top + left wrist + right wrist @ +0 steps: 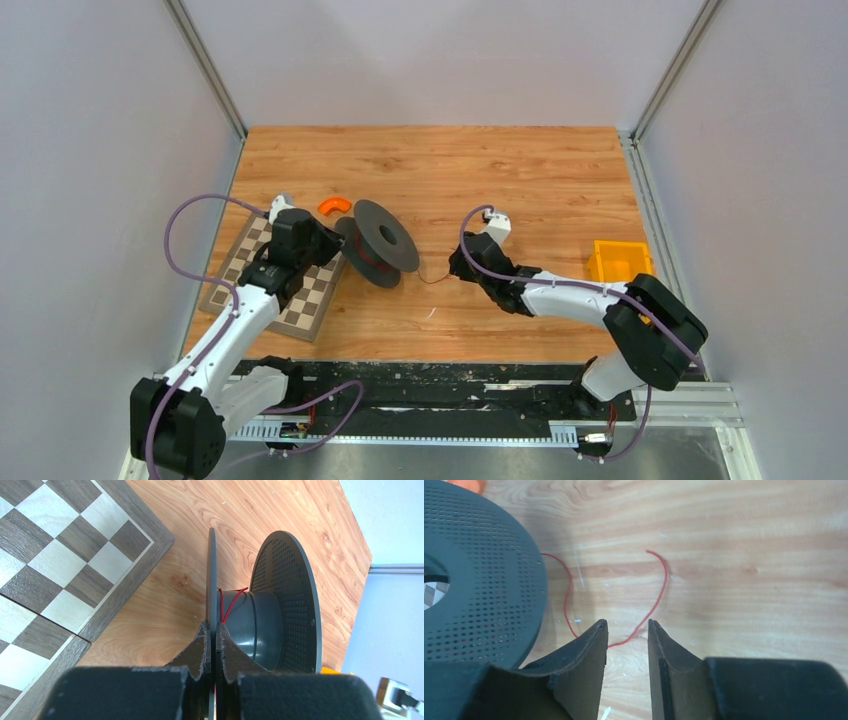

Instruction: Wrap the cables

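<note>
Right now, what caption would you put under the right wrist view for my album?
Open fingers hover over a loose curl of thin red wire beside the black perforated spool.

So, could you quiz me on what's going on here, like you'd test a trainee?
1. True or false: the left end effector clamps a flange of the black spool.
2. The loose end of the red wire lies: A on the table, B on the chessboard, C in the yellow bin.
3. Fill in: the jaws of the right end effector stand ____.
Key: 1 true; 2 A; 3 open.
</note>
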`<state>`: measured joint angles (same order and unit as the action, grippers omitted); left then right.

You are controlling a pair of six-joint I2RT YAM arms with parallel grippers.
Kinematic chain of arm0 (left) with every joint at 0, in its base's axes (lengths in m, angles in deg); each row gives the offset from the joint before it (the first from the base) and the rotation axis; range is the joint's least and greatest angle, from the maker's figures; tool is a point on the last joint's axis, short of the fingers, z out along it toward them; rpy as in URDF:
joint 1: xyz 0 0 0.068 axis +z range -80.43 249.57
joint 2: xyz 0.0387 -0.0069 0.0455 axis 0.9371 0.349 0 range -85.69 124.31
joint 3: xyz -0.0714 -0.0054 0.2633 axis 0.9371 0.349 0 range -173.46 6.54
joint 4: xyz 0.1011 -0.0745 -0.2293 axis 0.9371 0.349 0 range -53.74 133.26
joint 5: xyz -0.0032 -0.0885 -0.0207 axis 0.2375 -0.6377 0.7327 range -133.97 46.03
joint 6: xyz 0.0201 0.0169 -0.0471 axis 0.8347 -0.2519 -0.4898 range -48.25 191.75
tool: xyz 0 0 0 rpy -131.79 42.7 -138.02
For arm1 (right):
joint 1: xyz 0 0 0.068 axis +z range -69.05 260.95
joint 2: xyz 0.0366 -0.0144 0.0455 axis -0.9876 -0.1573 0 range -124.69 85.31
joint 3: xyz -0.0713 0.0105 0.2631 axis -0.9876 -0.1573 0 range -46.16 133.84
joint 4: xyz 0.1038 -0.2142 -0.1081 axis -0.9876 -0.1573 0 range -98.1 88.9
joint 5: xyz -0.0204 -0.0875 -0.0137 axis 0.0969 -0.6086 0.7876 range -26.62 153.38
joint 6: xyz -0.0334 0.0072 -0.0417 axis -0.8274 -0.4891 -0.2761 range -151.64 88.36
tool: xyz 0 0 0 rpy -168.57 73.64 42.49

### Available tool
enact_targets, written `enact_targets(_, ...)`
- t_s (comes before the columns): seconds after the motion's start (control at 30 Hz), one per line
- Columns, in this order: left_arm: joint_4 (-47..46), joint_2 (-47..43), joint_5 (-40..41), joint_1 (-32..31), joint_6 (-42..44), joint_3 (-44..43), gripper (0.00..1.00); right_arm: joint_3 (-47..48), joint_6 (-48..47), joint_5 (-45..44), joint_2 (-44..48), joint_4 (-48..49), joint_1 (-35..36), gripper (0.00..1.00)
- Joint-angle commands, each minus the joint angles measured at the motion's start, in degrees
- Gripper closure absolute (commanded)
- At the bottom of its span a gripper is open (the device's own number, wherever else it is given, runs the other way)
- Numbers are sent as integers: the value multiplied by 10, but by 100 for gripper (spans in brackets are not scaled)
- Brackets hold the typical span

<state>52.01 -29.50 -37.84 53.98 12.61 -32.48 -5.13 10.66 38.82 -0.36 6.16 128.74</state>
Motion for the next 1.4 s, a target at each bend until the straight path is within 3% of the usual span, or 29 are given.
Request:
enact_targets(0.0, -36, -23, 7, 1, -8, -7, 100, -29, 112, 87, -4, 16, -42, 67)
enact_targets(0.3, -37, -27, 10, 2, -9, -5, 100, -52, 179, 150, -75, 124, -67, 65)
enact_targets(0.6, -34, -32, 7, 2, -10, -4, 100, -34, 230, 149, -143, 149, -68, 66)
enact_targets(0.73, -35, -35, 8, 2, -13, -2, 100, -35, 223, 127, -155, 157, -68, 80)
enact_targets(0.9, -34, -38, 10, 1, -14, -4, 100, -69, 156, 97, -133, 224, -68, 100)
enact_targets(1.1, -19, -27, 13, 1, -24, -16, 100, -118, -31, 118, -67, 398, -46, 100)
enact_targets(1.23, -9, -21, 13, 2, -38, -23, 100, -117, -158, 56, 3, 400, 22, 100)
enact_targets(1.37, 7, -14, 14, 2, -53, -34, 100, -82, -257, 10, 15, 388, 95, 100)
